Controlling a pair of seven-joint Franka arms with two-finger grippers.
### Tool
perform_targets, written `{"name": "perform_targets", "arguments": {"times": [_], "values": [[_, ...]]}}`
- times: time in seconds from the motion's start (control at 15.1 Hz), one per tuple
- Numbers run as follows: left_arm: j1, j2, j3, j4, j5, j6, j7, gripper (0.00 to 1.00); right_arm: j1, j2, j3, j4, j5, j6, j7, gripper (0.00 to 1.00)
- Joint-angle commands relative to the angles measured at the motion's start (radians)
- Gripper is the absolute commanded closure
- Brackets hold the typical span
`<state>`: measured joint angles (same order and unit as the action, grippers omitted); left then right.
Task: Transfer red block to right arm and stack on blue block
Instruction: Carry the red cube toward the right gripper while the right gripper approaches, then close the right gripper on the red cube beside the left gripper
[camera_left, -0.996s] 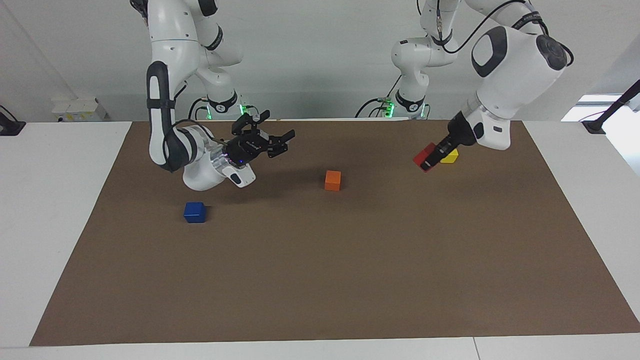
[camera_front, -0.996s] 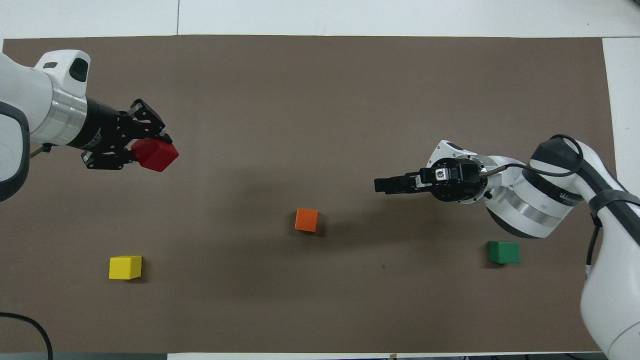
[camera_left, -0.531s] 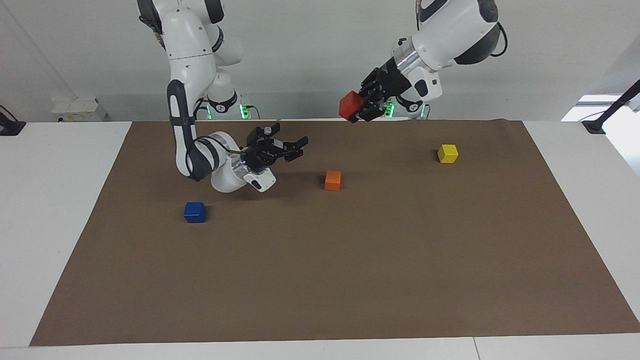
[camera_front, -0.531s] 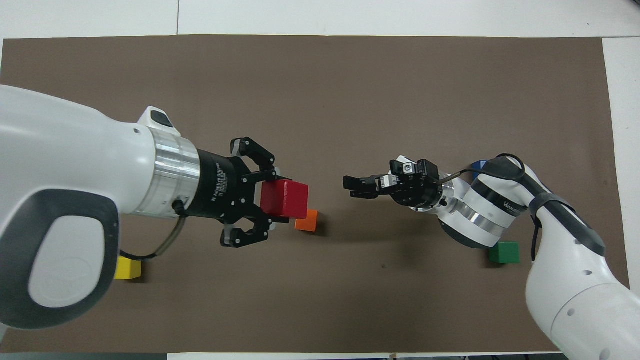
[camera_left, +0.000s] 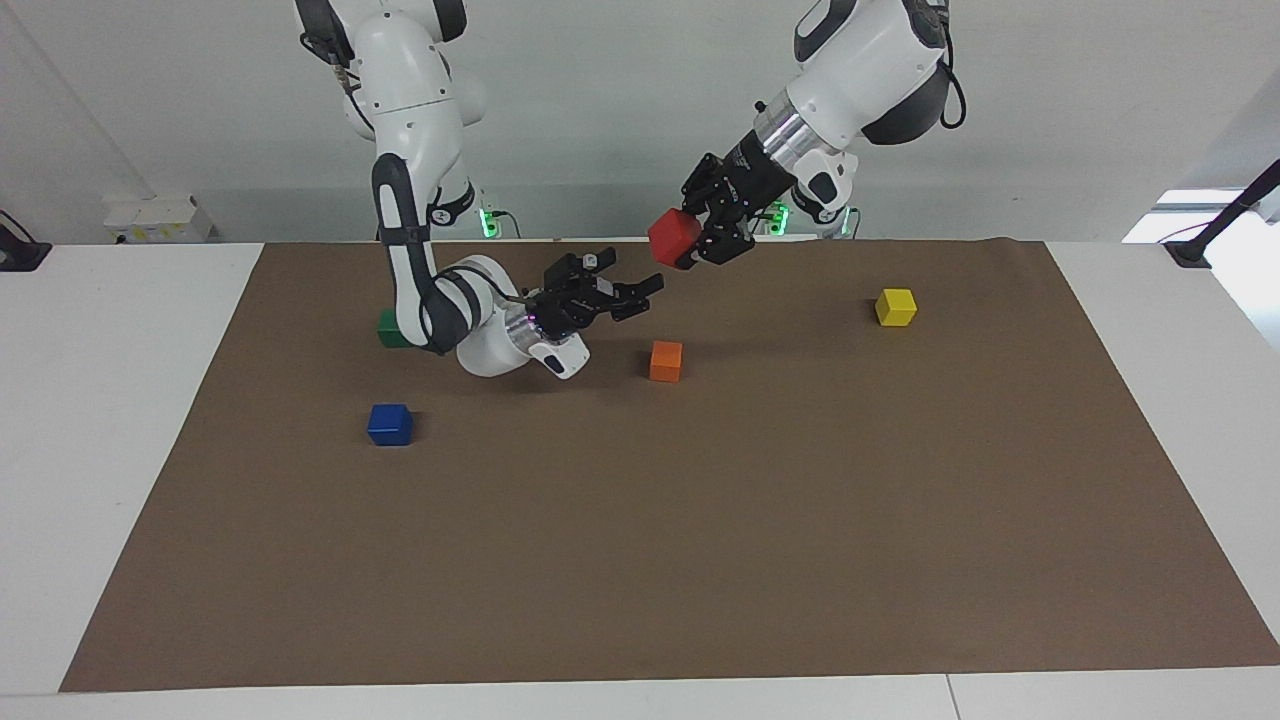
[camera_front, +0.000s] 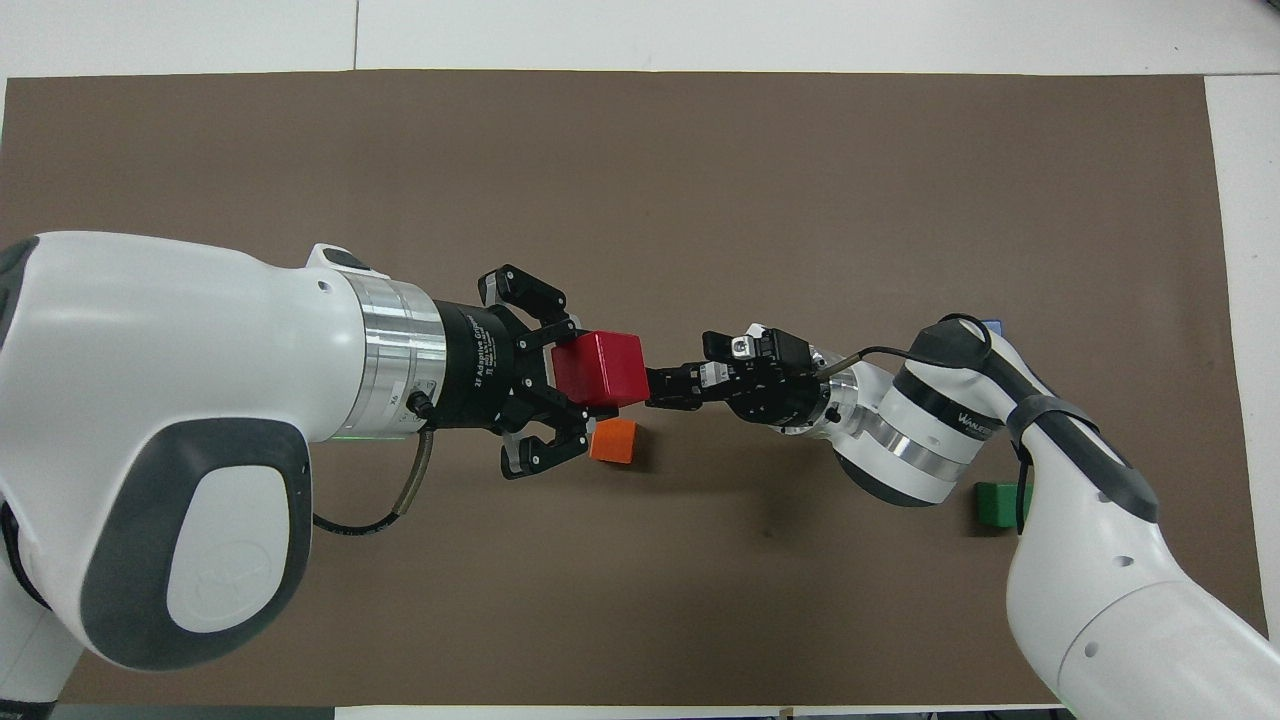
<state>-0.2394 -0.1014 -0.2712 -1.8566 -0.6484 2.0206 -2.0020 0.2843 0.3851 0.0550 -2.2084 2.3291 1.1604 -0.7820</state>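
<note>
My left gripper (camera_left: 692, 243) is shut on the red block (camera_left: 674, 237) and holds it in the air above the middle of the mat, over the orange block (camera_left: 666, 361). In the overhead view the red block (camera_front: 600, 368) sits between the left gripper's fingers (camera_front: 540, 345). My right gripper (camera_left: 645, 295), with its blue light, is open and empty, pointing at the red block from just below it with a small gap. In the overhead view the right gripper (camera_front: 662, 386) reaches the block's edge. The blue block (camera_left: 390, 424) rests on the mat at the right arm's end; only a sliver of the blue block (camera_front: 990, 325) shows overhead.
A green block (camera_left: 388, 328) lies nearer to the robots than the blue block, partly covered by the right arm. A yellow block (camera_left: 895, 307) lies at the left arm's end. All rest on a brown mat (camera_left: 700, 550) on the white table.
The left gripper carried the red block from over the yellow block's area up and toward the right arm. The right gripper moved toward the table's middle, closing the gap to the block.
</note>
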Motion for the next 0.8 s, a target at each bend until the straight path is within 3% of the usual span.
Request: {"name": "perform_targets", "arguments": {"times": [0.0,0.33,0.4,0.46,0.53,0.6,0.73], "values": [[-0.034,-0.061,0.010,-0.093,-0.023,0.081,-0.046,1.00,0.044,-0.003,0.002,0.006,0.061,0.021,-0.023,0.00],[-0.043,-0.075,0.010,-0.124,-0.022,0.112,-0.075,1.00,0.058,-0.003,0.002,0.009,0.065,0.027,-0.036,0.00],[-0.043,-0.077,0.010,-0.127,-0.022,0.112,-0.075,1.00,0.058,-0.005,0.002,0.009,0.064,0.028,-0.036,0.05],[-0.043,-0.077,0.010,-0.128,-0.022,0.113,-0.075,1.00,0.059,-0.005,0.002,0.007,0.064,0.031,-0.040,0.30],[-0.043,-0.077,0.010,-0.131,-0.022,0.113,-0.075,1.00,0.075,-0.005,0.002,0.007,0.064,0.036,-0.040,0.86],[-0.043,-0.077,0.010,-0.134,-0.022,0.113,-0.075,1.00,0.079,-0.006,0.002,0.007,0.064,0.039,-0.043,1.00],[-0.043,-0.083,0.010,-0.141,-0.022,0.113,-0.074,1.00,0.087,-0.008,0.002,0.007,0.062,0.058,-0.054,1.00]]}}
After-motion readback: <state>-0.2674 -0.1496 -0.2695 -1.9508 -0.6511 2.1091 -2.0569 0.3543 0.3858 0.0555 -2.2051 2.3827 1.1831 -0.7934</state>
